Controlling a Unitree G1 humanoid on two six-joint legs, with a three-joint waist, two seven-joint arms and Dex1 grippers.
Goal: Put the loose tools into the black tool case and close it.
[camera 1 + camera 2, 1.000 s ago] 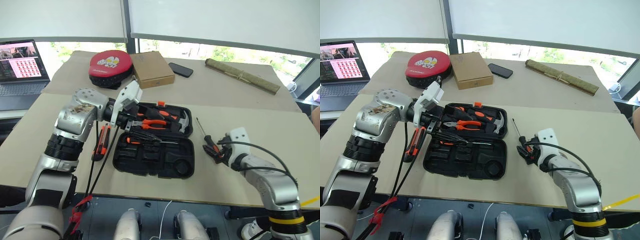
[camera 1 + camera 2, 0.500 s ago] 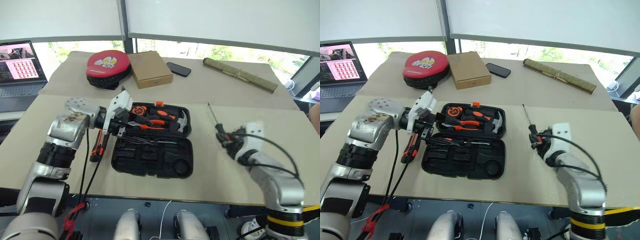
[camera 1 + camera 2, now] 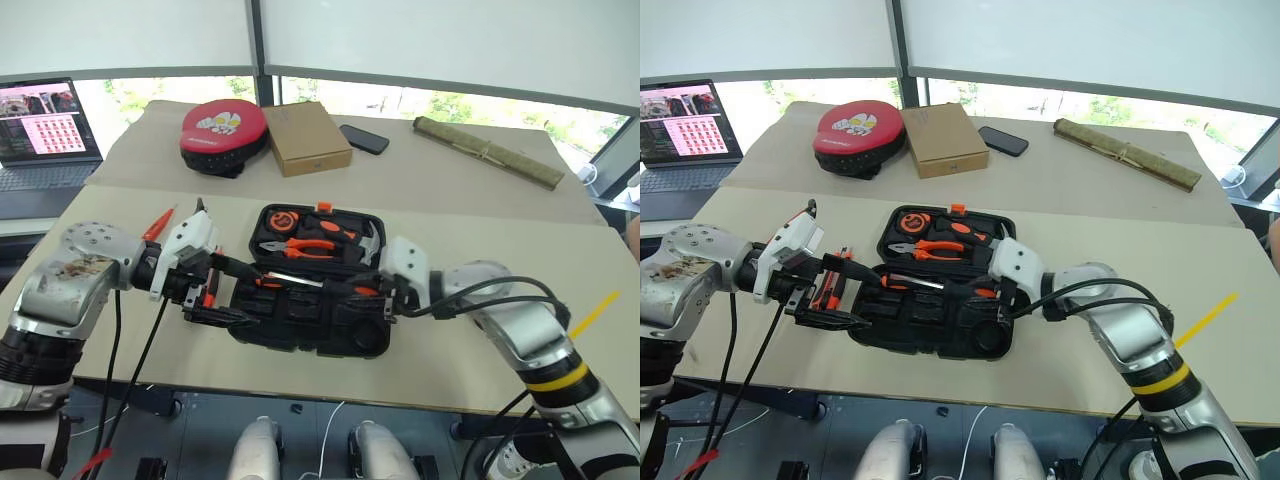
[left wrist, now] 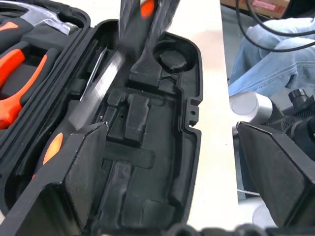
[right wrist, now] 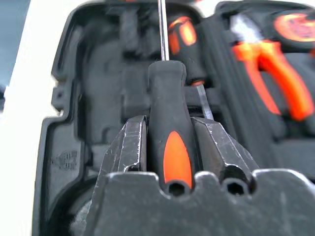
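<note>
No writing can be read. The right pincer (image 5: 167, 147), gripping a long screwdriver (image 5: 166, 103), has swung left over the open black tool case (image 3: 300, 320) mid-surface. The left pincer (image 3: 225, 292), jaws wide, has drawn back to the case's left edge.

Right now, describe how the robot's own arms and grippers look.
Both arms are silver metal with black joints. The left gripper and right gripper have white housings and black fingers. Black cables loop along each arm; the right forearm carries a yellow band.
</note>
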